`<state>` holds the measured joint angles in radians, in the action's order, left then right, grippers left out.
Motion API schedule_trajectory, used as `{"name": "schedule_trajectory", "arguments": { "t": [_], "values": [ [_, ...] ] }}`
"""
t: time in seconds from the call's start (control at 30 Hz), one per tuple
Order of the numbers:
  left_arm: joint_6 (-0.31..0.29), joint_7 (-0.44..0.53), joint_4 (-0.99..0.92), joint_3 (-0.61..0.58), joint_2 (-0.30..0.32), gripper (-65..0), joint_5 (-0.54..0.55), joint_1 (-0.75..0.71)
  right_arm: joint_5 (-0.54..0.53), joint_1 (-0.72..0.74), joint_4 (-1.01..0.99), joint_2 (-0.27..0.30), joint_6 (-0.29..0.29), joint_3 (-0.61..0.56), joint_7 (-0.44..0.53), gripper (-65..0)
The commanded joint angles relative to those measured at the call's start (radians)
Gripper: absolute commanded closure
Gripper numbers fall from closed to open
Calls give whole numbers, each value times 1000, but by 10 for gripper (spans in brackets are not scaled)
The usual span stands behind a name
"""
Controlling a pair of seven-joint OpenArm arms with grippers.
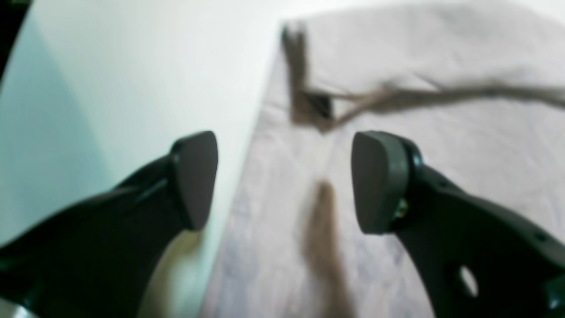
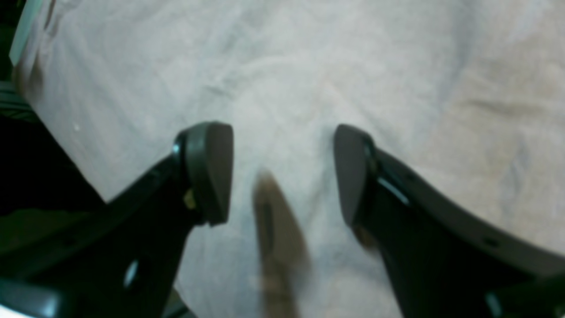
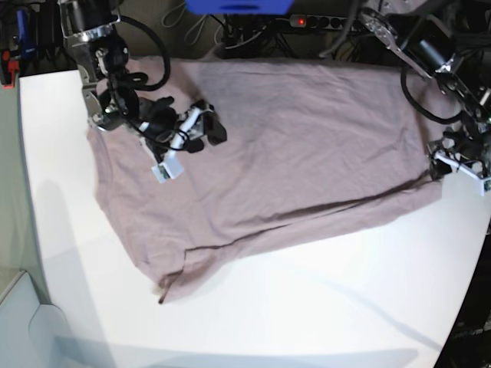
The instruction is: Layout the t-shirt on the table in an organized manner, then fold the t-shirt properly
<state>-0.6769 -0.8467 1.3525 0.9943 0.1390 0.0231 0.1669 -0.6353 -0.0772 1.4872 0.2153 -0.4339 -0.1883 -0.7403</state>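
A: Starting at the base view's left side: what stands there?

B: Item one, right gripper, over the t-shirt's upper left part. Its wrist view shows both fingers spread wide, mauve cloth below them, nothing caught between them.

A: And the t-shirt itself?

B: Item two, t-shirt, dusty mauve, lying spread across the far half of the table. Its far edge runs along the table's back edge. The cloth is mostly flat, with a long crease running from the lower left toward the right end. A small folded corner points down at the lower left.

A: Right of the t-shirt?

B: Item three, left gripper, at the t-shirt's right end, near the table's curved right edge. In its wrist view the jaws stand wide apart, empty. One finger hangs over bare white table, the other over the t-shirt, with the cloth's edge running between them.

A: Any contact with the cloth?

B: None from the left gripper, which is above it. For the right gripper, cannot tell; the wrist view is blurred.
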Motion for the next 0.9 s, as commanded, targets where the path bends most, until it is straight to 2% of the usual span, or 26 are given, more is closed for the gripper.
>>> {"name": "schedule_trajectory", "arguments": {
  "t": [0.0, 0.37, 0.5, 0.73, 0.87],
  "values": [
    [-7, 28, 14, -1, 17, -458, 21, 23, 2, 11, 8, 3, -7, 3, -3, -367],
    [-4, 30, -51, -7, 14, -457, 21, 73, 2, 17, 8, 5, -7, 3, -3, -367],
    [-4, 68, -101, -5, 17, -455, 21, 93, 2, 17, 8, 5, -7, 3, -3, -367],
    [-10, 77, -114, -7, 15, -345, 21, 99, 2, 17, 8, 17, -7, 3, -3, -367],
    [-10, 77, -124, -7, 15, -338, 21, 101, 2, 17, 8, 19, -7, 3, -3, -367]
  ]
}}
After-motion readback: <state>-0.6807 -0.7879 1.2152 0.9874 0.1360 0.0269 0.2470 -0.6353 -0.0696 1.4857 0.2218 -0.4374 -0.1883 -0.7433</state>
